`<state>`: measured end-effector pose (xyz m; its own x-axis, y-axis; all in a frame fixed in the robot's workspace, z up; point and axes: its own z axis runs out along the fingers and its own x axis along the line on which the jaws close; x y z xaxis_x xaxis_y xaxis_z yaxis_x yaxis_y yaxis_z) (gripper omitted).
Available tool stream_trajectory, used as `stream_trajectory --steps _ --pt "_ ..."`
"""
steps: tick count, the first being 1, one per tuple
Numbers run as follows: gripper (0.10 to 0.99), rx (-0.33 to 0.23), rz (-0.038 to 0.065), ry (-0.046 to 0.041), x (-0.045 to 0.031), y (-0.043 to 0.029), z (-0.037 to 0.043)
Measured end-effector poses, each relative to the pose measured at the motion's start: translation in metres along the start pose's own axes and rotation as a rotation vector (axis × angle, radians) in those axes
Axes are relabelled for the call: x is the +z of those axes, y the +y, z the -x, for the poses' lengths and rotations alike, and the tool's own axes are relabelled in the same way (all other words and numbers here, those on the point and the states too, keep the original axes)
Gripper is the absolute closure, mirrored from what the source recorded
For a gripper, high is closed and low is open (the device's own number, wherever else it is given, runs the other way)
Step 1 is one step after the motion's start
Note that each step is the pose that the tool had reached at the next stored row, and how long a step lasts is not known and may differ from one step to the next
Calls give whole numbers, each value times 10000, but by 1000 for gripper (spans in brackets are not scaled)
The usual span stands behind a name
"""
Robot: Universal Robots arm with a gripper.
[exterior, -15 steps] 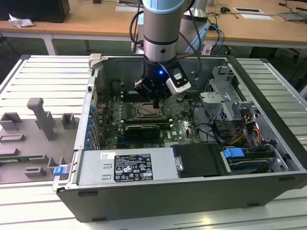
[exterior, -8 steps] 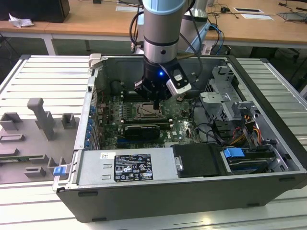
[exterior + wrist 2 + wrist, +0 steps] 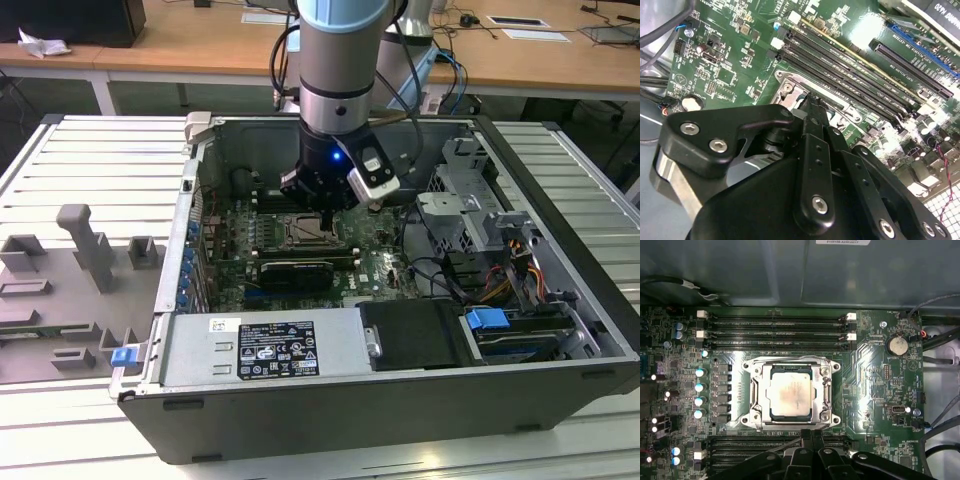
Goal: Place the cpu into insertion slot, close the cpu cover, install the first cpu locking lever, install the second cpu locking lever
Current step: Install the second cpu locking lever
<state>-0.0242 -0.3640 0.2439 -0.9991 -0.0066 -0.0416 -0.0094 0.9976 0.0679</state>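
The cpu (image 3: pixel 790 394) sits in the insertion slot (image 3: pixel 756 412), the cpu cover (image 3: pixel 826 390) down around it. The gripper (image 3: pixel 811 434), pressed together and empty, hovers at the socket's edge (near the memory slots (image 3: pixel 775 325)). Risk: a skewed push bending the frame.

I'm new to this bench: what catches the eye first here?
The open computer case with the arm reaching down into it. In the first wrist view, the cpu sits in the insertion slot with the cpu cover down around it; the gripper is at the socket's edge.
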Motion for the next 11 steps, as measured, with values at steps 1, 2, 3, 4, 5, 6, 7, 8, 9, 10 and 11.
stream_trajectory --steps 1,2,3,4,5,6,7,8,9,10,11 --pt "980 0 0 1 0 -6 0" --pt "980 0 -1 1 -1 -14 0" --pt "980 0 1 0 -2 -24 0" --pt "980 11 241 3 -3 -46 0" --pt "980 20 462 6 -3 -53 0" --pt "980 27 614 9 -4 -60 0" --pt "980 31 704 15 -4 -73 0" --pt "980 31 705 15 -3 -80 -1" --pt "980 33 707 15 0 -83 -1" --pt "980 33 708 14 4 -86 -1" --pt "980 33 706 15 6 -91 -1"
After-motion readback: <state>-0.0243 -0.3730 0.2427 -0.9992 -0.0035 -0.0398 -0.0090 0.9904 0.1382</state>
